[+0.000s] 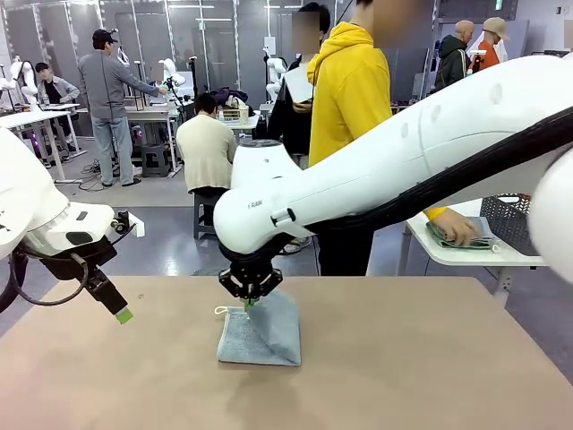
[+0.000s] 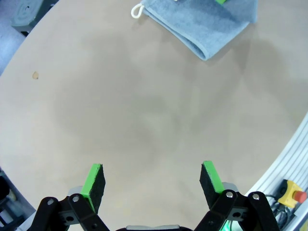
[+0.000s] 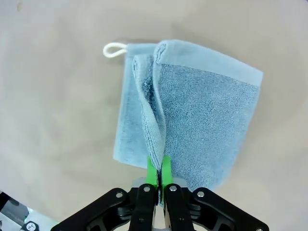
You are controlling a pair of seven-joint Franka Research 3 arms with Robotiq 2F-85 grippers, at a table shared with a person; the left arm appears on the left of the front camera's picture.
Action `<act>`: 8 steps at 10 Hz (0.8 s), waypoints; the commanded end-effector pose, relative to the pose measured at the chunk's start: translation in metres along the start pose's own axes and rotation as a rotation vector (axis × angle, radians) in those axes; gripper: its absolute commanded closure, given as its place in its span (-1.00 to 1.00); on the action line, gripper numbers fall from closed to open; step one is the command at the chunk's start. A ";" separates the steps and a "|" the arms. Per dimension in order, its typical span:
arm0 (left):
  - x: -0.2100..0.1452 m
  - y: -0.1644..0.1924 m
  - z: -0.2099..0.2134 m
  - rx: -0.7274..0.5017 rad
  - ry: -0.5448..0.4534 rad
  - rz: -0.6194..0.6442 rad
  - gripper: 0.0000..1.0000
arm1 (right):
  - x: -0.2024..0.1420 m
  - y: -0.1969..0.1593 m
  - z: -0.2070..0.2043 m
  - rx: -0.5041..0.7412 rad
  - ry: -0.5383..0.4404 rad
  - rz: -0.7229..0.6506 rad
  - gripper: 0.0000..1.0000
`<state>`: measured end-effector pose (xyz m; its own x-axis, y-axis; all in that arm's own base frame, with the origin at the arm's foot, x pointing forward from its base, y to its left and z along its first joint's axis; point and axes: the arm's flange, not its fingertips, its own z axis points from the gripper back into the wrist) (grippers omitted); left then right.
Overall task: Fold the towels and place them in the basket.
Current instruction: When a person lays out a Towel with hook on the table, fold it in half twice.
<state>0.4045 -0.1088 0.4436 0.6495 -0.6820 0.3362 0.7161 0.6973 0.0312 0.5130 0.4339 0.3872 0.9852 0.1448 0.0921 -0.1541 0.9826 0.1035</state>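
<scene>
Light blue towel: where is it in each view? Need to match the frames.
Front: light blue towel lower centre, one edge lifted by the right gripper.
Left wrist: towel at the top edge, right of centre.
Right wrist: towel mid-frame, a fold pinched in the shut jaws.
Shared landmark: white corner loop.

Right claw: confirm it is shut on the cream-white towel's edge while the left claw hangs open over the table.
Not quite: the towel is light blue, not cream-white, as the right wrist view shows. The right claw is shut on its edge while the left claw hangs open over the table.
</scene>
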 end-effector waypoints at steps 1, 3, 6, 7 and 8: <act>0.004 0.002 0.000 0.013 0.007 0.006 -1.00 | 0.009 0.017 -0.011 -0.021 -0.003 -0.060 1.00; 0.004 0.002 0.000 0.013 0.007 0.006 -1.00 | 0.008 0.032 -0.032 -0.048 0.020 -0.078 1.00; 0.004 0.002 0.000 0.013 0.007 0.006 -1.00 | 0.009 0.039 -0.044 -0.051 -0.027 -0.120 0.66; 0.004 0.002 0.000 0.013 0.007 0.006 -1.00 | 0.009 0.040 -0.045 -0.042 -0.034 -0.112 0.32; 0.004 0.002 0.000 0.013 0.007 0.006 -1.00 | 0.009 0.039 -0.044 -0.037 -0.028 -0.108 0.06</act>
<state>0.4045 -0.1089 0.4436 0.6495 -0.6820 0.3362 0.7161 0.6973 0.0311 0.5199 0.4766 0.3466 0.9953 0.0578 0.0782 -0.0644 0.9942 0.0858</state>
